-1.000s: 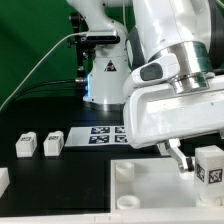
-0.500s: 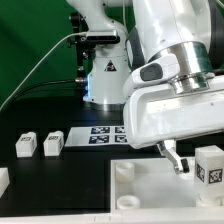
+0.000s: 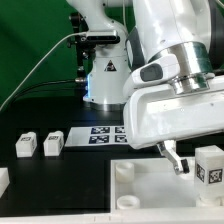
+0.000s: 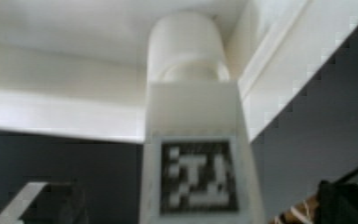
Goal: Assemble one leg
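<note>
A white leg [image 3: 208, 165] with a black-and-white tag on its blocky end stands upright on the large white panel [image 3: 140, 190] at the exterior view's right. My gripper [image 3: 192, 165] is low over that spot, with one dark finger [image 3: 177, 160] showing just left of the leg. In the wrist view the leg [image 4: 197, 120] fills the middle, tag end nearest, post end against the panel [image 4: 69, 70]. The fingertips [image 4: 25, 200] stand apart on either side of it with gaps, so the gripper [image 4: 194, 205] is open.
Two more tagged legs [image 3: 24, 146] [image 3: 53, 143] lie on the black table at the left, and a white piece [image 3: 3, 180] sits at the far left edge. The marker board [image 3: 105, 133] lies behind the panel. The arm's base [image 3: 105, 75] stands at the back.
</note>
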{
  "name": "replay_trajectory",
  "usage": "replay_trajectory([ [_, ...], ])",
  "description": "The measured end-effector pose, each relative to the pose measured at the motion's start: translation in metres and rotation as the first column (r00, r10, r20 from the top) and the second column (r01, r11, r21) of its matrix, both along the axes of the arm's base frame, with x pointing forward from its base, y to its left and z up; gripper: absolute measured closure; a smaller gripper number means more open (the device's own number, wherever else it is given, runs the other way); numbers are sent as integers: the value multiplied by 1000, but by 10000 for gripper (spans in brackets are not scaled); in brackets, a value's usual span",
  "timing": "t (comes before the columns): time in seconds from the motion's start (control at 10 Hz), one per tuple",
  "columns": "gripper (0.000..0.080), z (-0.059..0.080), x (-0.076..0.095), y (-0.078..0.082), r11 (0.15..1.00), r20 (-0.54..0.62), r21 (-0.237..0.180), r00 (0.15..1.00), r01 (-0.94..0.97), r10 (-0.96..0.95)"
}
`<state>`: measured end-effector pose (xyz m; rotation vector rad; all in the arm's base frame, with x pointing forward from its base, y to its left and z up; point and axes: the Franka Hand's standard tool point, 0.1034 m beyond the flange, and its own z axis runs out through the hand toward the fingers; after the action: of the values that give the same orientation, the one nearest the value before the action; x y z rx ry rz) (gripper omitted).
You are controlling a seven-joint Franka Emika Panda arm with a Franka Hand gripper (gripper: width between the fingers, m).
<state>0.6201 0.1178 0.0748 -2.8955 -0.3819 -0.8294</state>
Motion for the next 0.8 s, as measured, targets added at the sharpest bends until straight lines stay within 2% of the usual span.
replay_trajectory([
  [0.2, 151, 5, 1, 2, 1000, -15, -3, 1000, -5, 5],
  [0.3, 151, 6, -1, 6, 1000, -126, -14, 992, -25, 23],
  [0.4, 151, 14, 5, 8, 999, -196, -20, 980, -38, 34],
  [0.6, 151, 15, 2, 8, 997, -408, -34, 912, -69, 49],
  [0.8, 151, 16, 8, 5, 996, -493, -38, 869, -79, 50],
])
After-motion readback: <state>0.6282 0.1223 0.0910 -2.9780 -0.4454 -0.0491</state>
